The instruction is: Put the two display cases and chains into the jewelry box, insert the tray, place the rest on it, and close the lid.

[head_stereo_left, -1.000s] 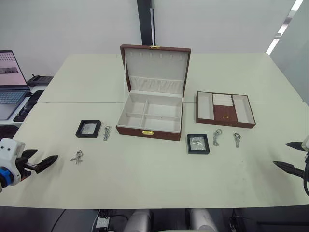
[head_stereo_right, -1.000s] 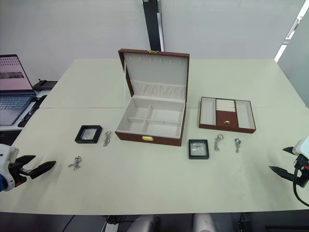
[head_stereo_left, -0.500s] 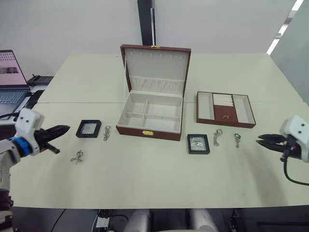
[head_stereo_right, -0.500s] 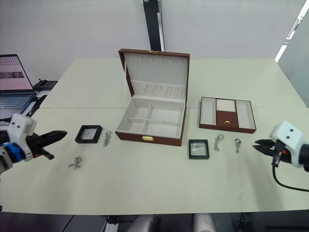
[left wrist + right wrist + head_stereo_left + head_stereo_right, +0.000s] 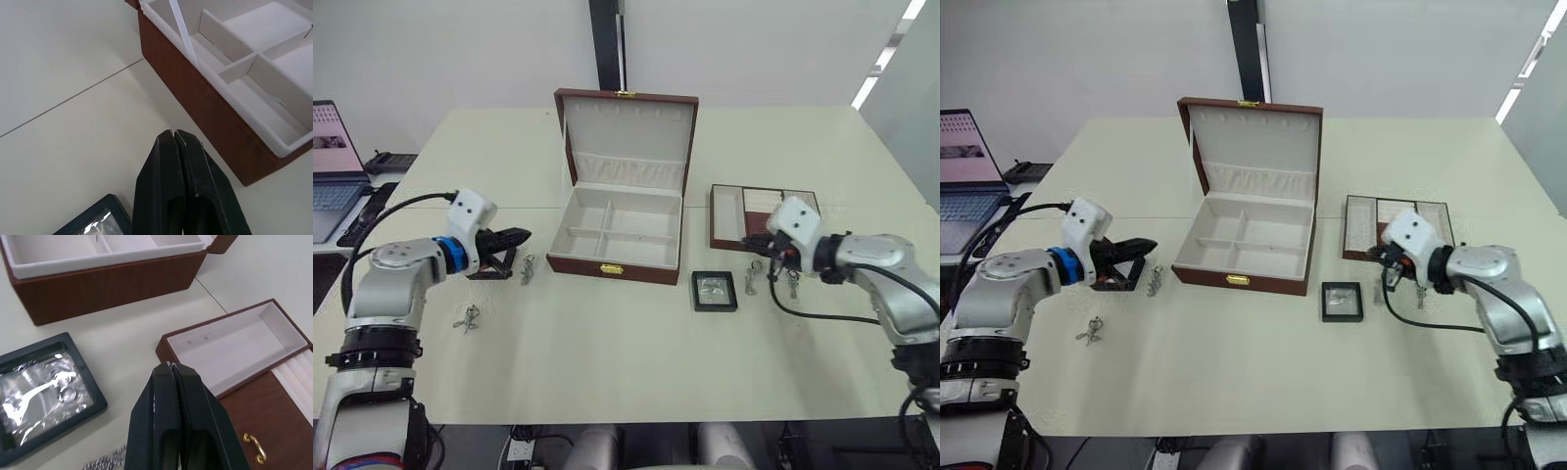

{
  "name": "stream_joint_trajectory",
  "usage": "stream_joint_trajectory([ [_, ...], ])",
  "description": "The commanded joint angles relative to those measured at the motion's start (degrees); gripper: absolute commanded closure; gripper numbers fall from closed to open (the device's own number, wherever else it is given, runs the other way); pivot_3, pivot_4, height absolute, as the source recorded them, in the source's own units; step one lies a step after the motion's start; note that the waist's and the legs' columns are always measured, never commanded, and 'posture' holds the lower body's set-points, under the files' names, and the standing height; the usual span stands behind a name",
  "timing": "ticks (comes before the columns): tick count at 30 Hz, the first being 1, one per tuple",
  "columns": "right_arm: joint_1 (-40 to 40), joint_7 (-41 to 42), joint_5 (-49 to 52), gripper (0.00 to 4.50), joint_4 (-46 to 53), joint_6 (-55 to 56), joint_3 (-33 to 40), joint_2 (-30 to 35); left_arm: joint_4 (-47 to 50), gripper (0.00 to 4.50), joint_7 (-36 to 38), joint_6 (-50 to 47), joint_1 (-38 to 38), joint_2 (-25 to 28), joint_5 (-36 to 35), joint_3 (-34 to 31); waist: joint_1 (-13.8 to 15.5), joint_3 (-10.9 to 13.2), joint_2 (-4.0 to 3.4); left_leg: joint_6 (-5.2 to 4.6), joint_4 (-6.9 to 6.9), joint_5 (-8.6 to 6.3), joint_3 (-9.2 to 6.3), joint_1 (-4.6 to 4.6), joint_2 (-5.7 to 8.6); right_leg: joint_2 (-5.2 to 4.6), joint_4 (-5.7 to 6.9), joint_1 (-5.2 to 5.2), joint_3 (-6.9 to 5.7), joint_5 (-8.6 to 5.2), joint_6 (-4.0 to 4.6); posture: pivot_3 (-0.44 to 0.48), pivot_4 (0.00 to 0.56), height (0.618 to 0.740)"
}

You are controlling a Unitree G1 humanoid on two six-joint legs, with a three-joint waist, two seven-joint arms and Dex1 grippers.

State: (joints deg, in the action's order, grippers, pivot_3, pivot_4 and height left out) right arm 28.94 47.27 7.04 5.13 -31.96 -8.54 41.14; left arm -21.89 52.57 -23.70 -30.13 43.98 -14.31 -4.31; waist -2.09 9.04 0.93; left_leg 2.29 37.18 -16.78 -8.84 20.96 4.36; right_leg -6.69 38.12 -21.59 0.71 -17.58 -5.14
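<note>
Both grippers' fingers are pressed together, holding nothing. The left gripper (image 5: 174,133) hangs over the left case (image 5: 93,223), near the box (image 5: 617,233), whose lid (image 5: 628,137) stands open. The right gripper (image 5: 170,366) hovers between the right case (image 5: 41,394) and the tray (image 5: 244,357), above two trinkets (image 5: 792,284). Chains (image 5: 468,317) lie on the table (image 5: 607,343).

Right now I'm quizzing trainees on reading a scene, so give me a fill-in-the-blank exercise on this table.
1. The lid of the jewelry box stands ____.
2. The fingers of the left claw are ____.
3. The right claw hovers between the box and the ____.
4. The compartments of the box hold ____.

Missing words: open; shut; tray; nothing
</note>
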Motion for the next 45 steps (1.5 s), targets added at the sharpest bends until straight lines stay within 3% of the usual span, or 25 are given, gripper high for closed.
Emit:
stream_joint_trajectory([
  [1, 3.4, -3.0, -2.1, 4.44, -2.2, -0.3, -1.7, -3.6, -1.1, 4.50, -2.1, -0.7, -2.2, -1.4, 1.3, 0.5, 0.0, 0.0, 0.00, 0.01, 0.00, 0.00, -0.01, 0.02, 0.00, 0.00, 0.02, -0.03, 0.00, 0.00, 0.00, 0.000, 0.150, 0.740],
  [13, 9.1, -5.4, -5.3, 4.44, -9.2, -0.9, -7.1, -13.5, 1.1, 4.50, -1.9, -3.9, -2.3, -5.0, 0.8, 1.2, -0.8, 0.0, 0.00, 0.03, 0.15, 0.02, 0.00, 0.19, 0.00, -0.06, 0.41, -0.37, 0.02, 0.02, 0.03, 0.000, 0.150, 0.740],
  [17, 9.2, -4.5, -5.7, 4.44, -9.3, -0.6, -8.0, -15.1, 3.1, 4.50, -0.9, -4.9, -1.7, -5.3, 0.2, 1.6, -1.0, 0.0, -0.01, 0.03, 0.63, 0.01, -0.15, 0.68, 0.02, -0.06, 0.80, -0.80, -0.05, 0.02, 0.03, 0.000, 0.150, 0.740],
  [30, 8.4, -2.5, -5.6, 4.44, -8.0, -0.5, -9.2, -15.7, 10.2, 4.50, -0.1, -8.8, 1.5, -6.2, -1.5, 1.5, -1.0, 0.0, -0.01, 0.03, 0.73, 0.01, -0.27, 0.83, 0.08, -0.08, 0.81, -0.82, -0.13, 0.02, 0.03, 0.000, 0.150, 0.740],
  [45, 8.5, -2.6, -6.4, 4.44, -8.1, -0.8, -8.5, -15.4, 10.2, 4.50, -1.1, -8.0, 3.2, -6.4, -0.4, 0.2, -1.0, 0.0, -0.01, 0.03, 0.73, 0.01, -0.26, 0.82, 0.08, -0.08, 0.81, -0.82, -0.12, 0.02, 0.03, 0.000, 0.150, 0.740],
])
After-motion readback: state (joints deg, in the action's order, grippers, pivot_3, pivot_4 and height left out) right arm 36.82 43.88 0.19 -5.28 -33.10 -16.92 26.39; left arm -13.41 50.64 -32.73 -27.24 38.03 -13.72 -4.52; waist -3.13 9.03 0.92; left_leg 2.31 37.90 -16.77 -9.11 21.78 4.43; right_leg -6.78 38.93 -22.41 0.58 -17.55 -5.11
